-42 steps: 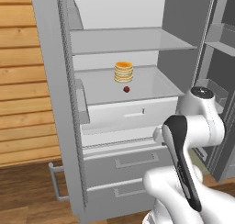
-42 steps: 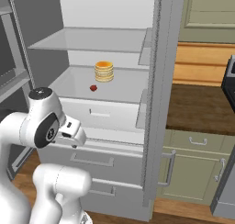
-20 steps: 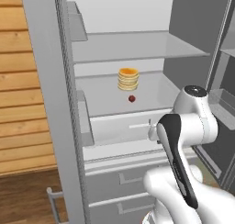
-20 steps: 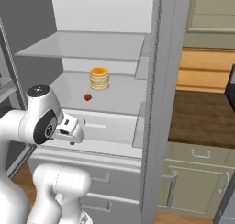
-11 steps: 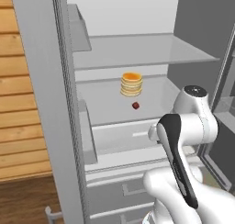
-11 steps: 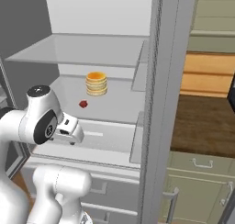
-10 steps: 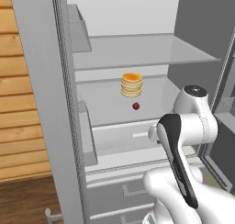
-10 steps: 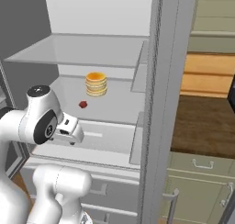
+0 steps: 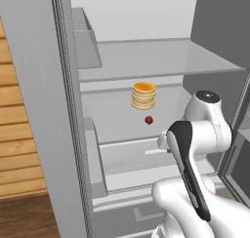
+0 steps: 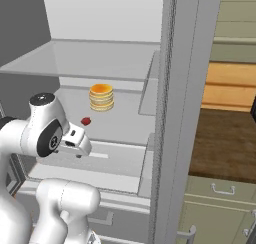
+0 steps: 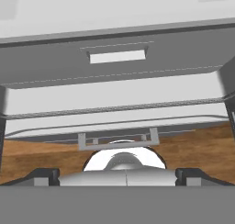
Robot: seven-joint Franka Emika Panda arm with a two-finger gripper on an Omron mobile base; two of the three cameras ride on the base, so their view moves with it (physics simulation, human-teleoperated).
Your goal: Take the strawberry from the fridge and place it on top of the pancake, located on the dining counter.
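The claw (image 11: 117, 175) is spread wide and empty, its dark tips far apart at the bottom of the hand view, aimed down at the fridge's lower drawer fronts and the wood floor rather than at any fruit. In the right base view the hand hangs low in front of the open fridge (image 10: 170, 88), tucked close to the arm, which I judge to be a carrying pose and not yet a reach. Up at about eleven o'clock from the hand, on the white shelf (image 9: 117, 122), sits the strawberry (image 9: 149, 120), tiny and dark red, bare all round. Just past it at roughly eleven o'clock stands an orange-topped pancake stack (image 9: 144, 95) with no plate, near but apart. The fruit lies toward the shelf's front, an easy place for wide jaws to straddle once the hand tips up.
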